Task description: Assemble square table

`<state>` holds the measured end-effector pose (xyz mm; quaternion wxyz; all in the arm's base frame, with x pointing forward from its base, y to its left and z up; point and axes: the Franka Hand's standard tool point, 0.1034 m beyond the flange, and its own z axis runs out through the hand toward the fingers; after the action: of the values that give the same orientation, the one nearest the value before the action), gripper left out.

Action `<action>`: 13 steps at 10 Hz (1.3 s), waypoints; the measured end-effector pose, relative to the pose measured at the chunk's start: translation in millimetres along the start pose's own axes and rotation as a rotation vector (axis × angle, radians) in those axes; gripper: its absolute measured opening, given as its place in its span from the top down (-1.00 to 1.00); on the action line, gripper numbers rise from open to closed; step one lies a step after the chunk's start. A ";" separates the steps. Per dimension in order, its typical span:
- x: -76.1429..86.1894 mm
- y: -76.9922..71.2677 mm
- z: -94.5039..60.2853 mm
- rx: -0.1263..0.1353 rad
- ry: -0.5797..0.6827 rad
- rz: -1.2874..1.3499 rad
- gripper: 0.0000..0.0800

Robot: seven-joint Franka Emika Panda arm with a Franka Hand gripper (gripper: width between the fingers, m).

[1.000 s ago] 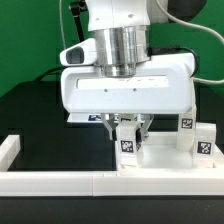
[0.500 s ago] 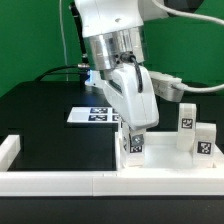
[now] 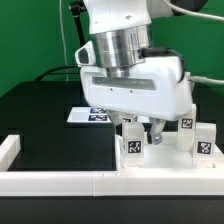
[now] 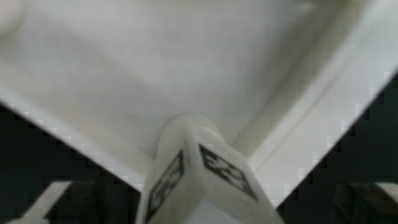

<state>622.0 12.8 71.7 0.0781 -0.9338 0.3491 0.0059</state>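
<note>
The square table's white slab (image 3: 165,156) lies at the exterior view's lower right. A white tagged leg (image 3: 131,143) stands upright at its near corner. My gripper (image 3: 139,128) hangs right over this leg, one finger on each side. In the wrist view the leg (image 4: 199,172) shows edge-on against the slab (image 4: 125,70), with dark gaps between it and my fingers, so the jaws look open around it. Two more tagged legs (image 3: 187,128) (image 3: 203,141) stand on the slab's right side.
The marker board (image 3: 90,114) lies on the black table behind my hand. The long white L-shaped rail (image 3: 60,181) runs along the front edge and turns up at the exterior view's left (image 3: 8,150).
My hand has turned about its vertical axis over the leg, from broadside to edge-on and then to an angled pose. The leg has stayed upright in the same spot.
</note>
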 end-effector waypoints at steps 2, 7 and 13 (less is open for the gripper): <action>0.8 1.6 1.0 -0.003 0.001 -0.127 -0.62; 14.1 3.0 -1.7 -0.036 0.072 -0.757 -0.62; 14.6 4.0 -1.0 -0.025 0.075 -0.472 0.28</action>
<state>630.4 0.2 71.2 0.0527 -0.9900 0.1237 -0.0427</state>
